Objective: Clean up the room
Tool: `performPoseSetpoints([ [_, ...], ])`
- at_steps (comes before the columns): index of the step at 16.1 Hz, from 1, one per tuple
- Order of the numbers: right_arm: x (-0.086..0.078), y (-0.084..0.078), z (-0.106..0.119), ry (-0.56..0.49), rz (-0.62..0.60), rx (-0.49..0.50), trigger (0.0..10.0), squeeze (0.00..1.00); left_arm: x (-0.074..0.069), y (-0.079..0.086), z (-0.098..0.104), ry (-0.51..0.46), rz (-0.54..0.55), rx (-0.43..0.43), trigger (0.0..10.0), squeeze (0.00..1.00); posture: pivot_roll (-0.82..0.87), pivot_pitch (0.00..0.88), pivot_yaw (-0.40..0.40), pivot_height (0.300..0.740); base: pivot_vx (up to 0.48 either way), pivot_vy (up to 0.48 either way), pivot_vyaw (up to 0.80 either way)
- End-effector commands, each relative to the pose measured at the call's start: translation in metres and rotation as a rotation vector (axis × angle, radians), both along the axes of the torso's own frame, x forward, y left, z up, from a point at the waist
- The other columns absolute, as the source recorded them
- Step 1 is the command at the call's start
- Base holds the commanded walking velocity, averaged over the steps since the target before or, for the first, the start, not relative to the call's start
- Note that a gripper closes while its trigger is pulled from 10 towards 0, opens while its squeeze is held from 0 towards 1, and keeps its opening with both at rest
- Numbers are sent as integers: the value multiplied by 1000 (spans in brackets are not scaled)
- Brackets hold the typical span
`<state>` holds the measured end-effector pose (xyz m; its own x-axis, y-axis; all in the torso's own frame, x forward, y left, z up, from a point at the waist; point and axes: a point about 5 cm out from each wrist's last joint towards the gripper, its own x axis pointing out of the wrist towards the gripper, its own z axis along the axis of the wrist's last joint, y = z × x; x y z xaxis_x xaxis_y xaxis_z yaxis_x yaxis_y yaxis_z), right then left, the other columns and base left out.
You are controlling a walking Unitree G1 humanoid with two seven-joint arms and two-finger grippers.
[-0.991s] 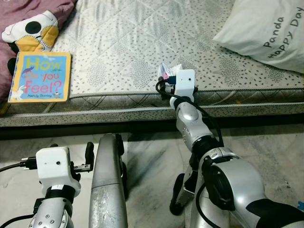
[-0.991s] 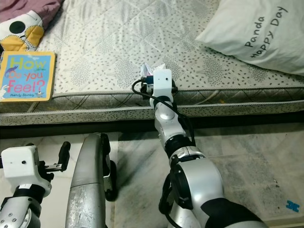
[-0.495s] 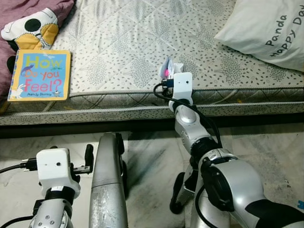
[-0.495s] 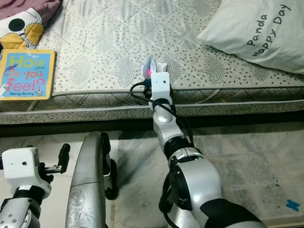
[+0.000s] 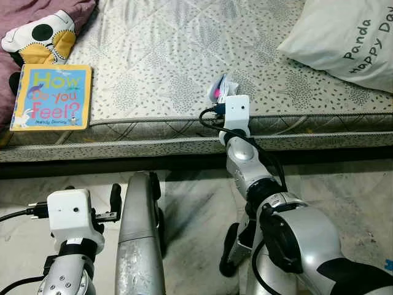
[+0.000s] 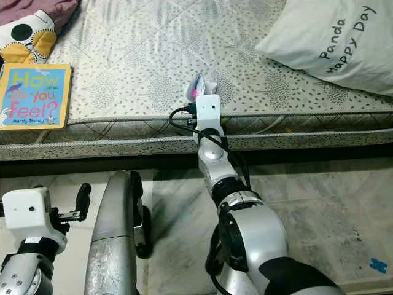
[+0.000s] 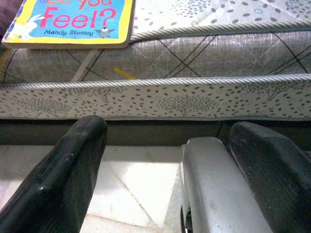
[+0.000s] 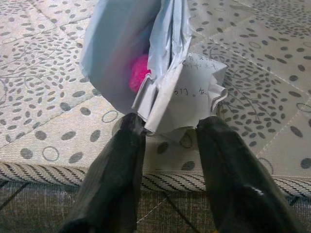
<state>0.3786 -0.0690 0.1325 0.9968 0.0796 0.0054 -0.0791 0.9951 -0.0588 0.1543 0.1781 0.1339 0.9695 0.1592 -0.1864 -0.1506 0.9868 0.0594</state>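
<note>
Right gripper (image 8: 167,131) still low over mattress (image 5: 159,61) edge, clamped on paper (image 8: 160,77): lift next, then bin. Left gripper (image 7: 165,160) idle, fingers apart.

The grey leaf-patterned quilted mattress (image 5: 166,55) has a broad bare stretch across its middle, and a gripper could pass over it freely from the front edge to the far side. Obstacles sit at the flanks — a yellow-bordered blue picture book (image 5: 51,98) lies flat at the left front edge, with a purple blanket and panda-print cushion (image 5: 38,35) bunched just behind it. A white pillow with dark lettering (image 6: 328,43) takes up the far right corner. Near the middle of the front edge a crumpled white paper scrap with a pink spot (image 8: 150,73) stands between the right gripper's black fingers (image 8: 116,179). Below, pale marble floor (image 6: 319,209) lies open on the right — the robot's own silver leg (image 5: 138,239) blocks the left.
</note>
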Motion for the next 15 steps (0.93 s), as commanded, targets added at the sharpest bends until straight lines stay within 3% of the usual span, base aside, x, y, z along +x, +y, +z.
performPoseSetpoints([
  [1, -2, 3, -6, 30, -1, 20, 0, 0, -4, 2, -3, 29, 21, 10, 10000, 0, 372, 377, -3, 545, 0, 0, 0],
  [15, 1, -6, -3, 20, -16, 34, 0, 0, 6, 2, -4, 10, 13, 7, 10000, 0, 362, 339, -5, 545, 0, 0, 0],
])
